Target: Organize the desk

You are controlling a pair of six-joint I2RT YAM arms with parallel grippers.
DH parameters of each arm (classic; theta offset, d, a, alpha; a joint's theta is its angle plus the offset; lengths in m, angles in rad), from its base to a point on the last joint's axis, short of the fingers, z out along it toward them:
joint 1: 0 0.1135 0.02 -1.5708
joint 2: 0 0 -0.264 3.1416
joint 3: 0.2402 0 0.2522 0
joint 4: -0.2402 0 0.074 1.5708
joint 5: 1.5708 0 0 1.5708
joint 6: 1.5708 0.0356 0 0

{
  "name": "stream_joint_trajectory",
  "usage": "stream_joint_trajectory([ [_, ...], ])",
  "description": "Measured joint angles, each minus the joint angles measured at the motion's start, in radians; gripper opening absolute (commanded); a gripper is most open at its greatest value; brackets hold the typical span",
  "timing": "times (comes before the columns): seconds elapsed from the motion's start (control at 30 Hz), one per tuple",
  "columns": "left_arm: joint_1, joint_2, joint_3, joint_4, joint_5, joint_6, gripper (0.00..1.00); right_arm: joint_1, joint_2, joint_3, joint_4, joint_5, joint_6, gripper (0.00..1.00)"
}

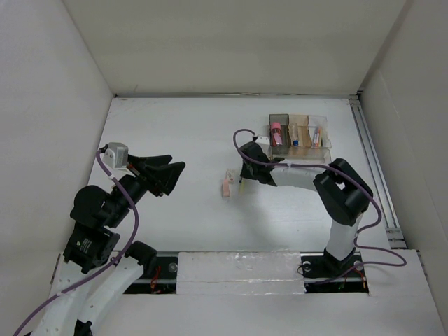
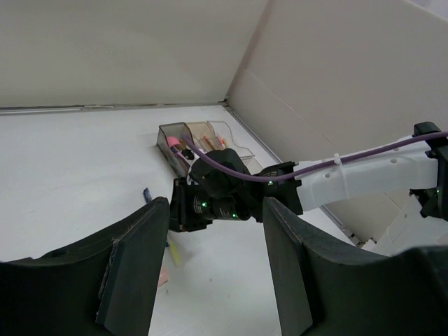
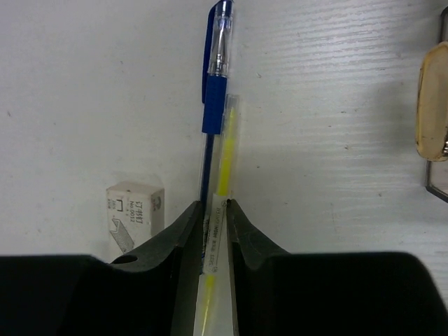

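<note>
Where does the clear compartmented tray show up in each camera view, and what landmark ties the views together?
Top external: the tray sits right of centre, toward the far edge of the desk.
Left wrist: the tray is centre-left, just beyond the right gripper.
Right wrist: only an amber-tinted edge shows at the right border, probably the tray's corner.
Shared landmark: the right gripper, its fingers about to close on a clear yellow pen.

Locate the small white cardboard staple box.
The staple box lies on the white desk, in the right wrist view just left of the right gripper about to close on a clear yellow pen, beside a blue ballpoint pen.
</note>
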Motion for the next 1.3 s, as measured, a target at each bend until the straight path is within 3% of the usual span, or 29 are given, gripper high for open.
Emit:
stream_joint_trajectory([
  [0.3,0.000,0.001,0.000,0.000,0.000,0.000,0.52,0.000,0.016,-0.006,0.021,0.021,0.021,0.19],
  [0.5,0.000,0.001,0.000,0.000,0.000,0.000,0.52,0.000,0.028,-0.005,0.022,0.041,0.027,0.29],
  [0.6,0.000,0.001,0.000,0.000,0.000,0.000,0.52,0.000,0.035,0.005,0.015,0.051,0.024,0.25],
  [0.67,0.000,0.001,0.000,0.000,0.000,0.000,0.52,0.000,0.040,0.015,0.005,0.058,0.020,0.10],
  [0.73,0.000,0.001,0.000,0.000,0.000,0.000,0.52,0.000,0.045,0.024,-0.001,0.062,0.016,0.02],
  [1.0,0.000,0.001,0.000,0.000,0.000,0.000,0.52,-0.022,-0.013,0.029,-0.069,0.080,-0.016,0.00],
  [1.1,0.000,0.001,0.000,0.000,0.001,0.000,0.52,-0.114,-0.120,0.031,-0.082,0.069,-0.065,0.00],
  [1.3,0.000,0.000,0.000,0.000,0.003,0.000,0.52,-0.493,-0.202,0.145,-0.035,0.066,-0.171,0.00],
])
